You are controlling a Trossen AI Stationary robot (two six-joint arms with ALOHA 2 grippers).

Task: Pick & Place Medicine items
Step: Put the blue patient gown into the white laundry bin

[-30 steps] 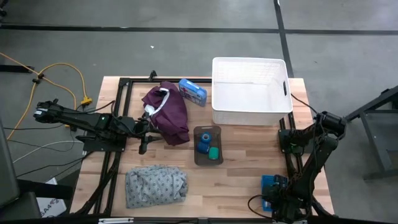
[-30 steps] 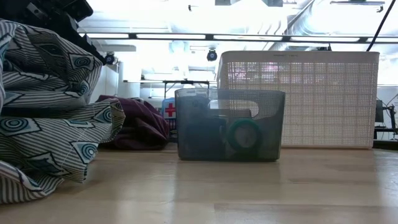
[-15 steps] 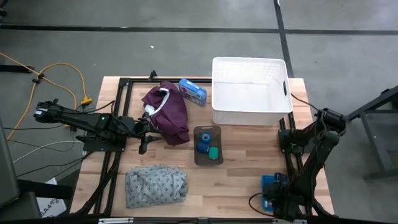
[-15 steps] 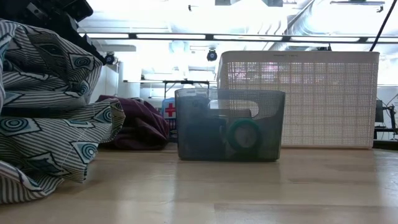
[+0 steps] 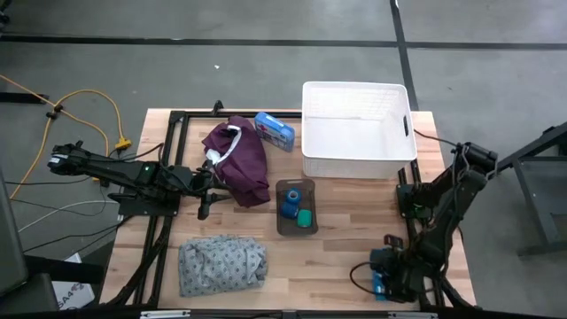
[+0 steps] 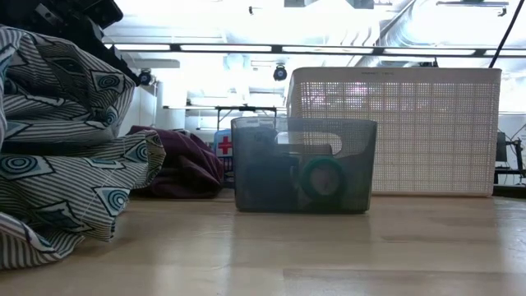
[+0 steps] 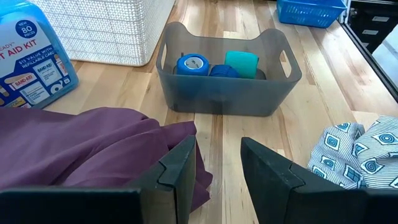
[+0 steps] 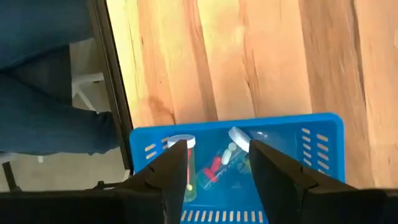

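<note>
Right tool: fingers apart, empty, directly above blue basket holding small vials. Left tool: narrowly open, empty, over maroon garment; blue and green rolls in grey bin ahead.

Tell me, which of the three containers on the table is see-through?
The grey bin in the table's middle, holding blue and green rolls. The white basket behind it and the small blue basket are opaque.

Grey concrete floor — bright ceiling strip lights beyond.
</note>
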